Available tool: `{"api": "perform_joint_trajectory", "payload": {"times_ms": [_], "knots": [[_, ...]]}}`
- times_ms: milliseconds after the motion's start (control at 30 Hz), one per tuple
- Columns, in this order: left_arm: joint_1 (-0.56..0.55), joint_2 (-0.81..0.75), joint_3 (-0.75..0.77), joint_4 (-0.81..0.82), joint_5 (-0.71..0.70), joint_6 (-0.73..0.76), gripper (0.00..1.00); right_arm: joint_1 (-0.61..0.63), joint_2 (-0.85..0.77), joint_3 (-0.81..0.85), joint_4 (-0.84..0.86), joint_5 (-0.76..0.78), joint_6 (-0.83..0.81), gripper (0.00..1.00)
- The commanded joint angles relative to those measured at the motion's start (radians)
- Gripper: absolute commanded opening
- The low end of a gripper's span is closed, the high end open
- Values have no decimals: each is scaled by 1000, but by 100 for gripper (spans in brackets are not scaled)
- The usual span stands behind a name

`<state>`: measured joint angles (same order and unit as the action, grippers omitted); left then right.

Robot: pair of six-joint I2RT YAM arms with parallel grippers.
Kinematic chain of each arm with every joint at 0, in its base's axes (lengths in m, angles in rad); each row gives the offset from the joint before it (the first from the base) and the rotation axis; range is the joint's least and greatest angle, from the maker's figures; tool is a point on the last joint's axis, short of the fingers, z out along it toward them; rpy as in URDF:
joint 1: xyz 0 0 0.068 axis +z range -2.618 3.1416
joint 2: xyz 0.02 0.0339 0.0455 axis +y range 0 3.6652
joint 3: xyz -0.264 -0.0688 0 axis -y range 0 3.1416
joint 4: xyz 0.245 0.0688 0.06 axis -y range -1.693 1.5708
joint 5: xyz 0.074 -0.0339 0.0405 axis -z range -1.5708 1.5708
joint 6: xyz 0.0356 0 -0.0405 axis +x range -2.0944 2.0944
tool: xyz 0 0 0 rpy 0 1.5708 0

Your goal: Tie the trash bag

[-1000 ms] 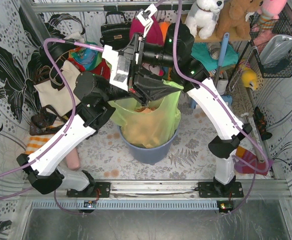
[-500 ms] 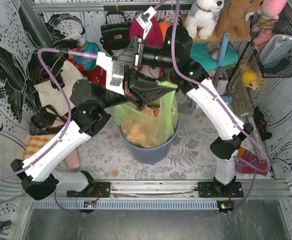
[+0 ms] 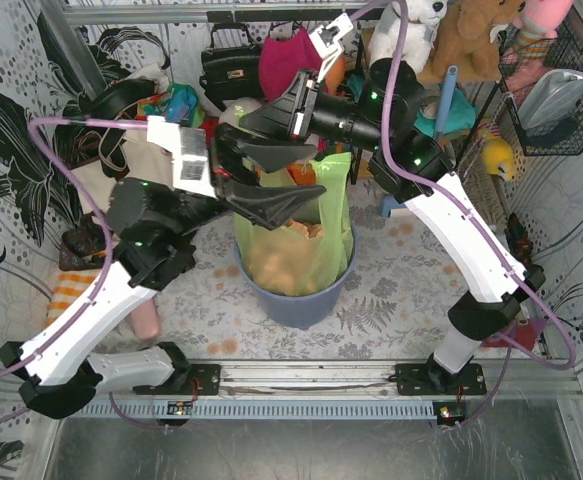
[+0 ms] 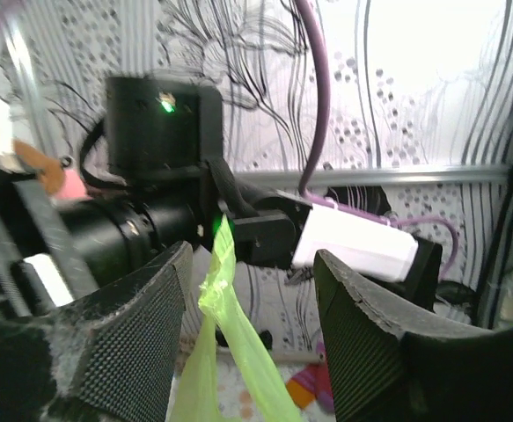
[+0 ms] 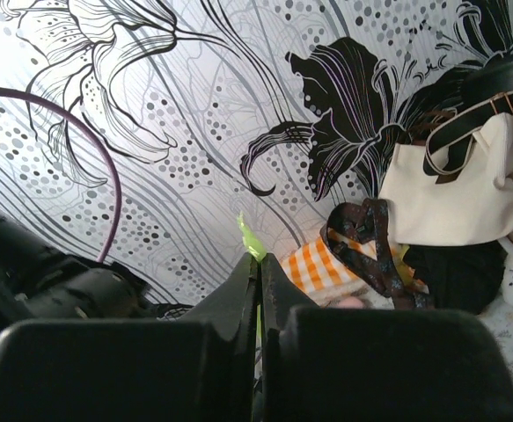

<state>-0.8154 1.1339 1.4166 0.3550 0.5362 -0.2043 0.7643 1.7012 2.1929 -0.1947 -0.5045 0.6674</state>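
Note:
The light-green trash bag [image 3: 296,240] stands in a round blue-grey bin [image 3: 296,300], with brown paper showing through it. My right gripper [image 3: 246,118] is shut on a thin twisted strip of the bag's top; in the right wrist view the strip's tip [image 5: 252,239] pokes out past the closed right gripper [image 5: 260,260]. My left gripper [image 3: 316,170] hovers over the bag's mouth, open. In the left wrist view the green strip [image 4: 225,290] hangs free inside the left gripper [image 4: 252,257], close to the left finger [image 4: 142,325] and apart from the right one.
A cream tote bag [image 3: 106,185] leans at the left wall, with a black handbag [image 3: 229,65] behind it. Plush toys [image 3: 411,30] sit on a back shelf and a wire basket [image 3: 556,100] hangs at the right. An orange checked cloth [image 3: 71,290] lies at the left.
My left gripper has opened and let go of the bag's strip, and the left arm has drawn back to the left. The right gripper has moved up and to the right, still pinching the strip.

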Motion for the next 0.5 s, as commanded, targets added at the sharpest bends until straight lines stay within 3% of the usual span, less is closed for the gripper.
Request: {"api": "perform_joint_trajectory", "payload": {"times_ms": [0, 267, 467], "knots": [[2, -76, 96, -110, -170, 59, 66, 0, -52, 5, 48, 19, -44, 0], [2, -275, -38, -251, -460, 152, 69, 0, -78, 9, 44, 11, -68, 0], [4, -242, -12, -431, -486, 194, 70, 0, -75, 16, 68, -36, -61, 0]]}}
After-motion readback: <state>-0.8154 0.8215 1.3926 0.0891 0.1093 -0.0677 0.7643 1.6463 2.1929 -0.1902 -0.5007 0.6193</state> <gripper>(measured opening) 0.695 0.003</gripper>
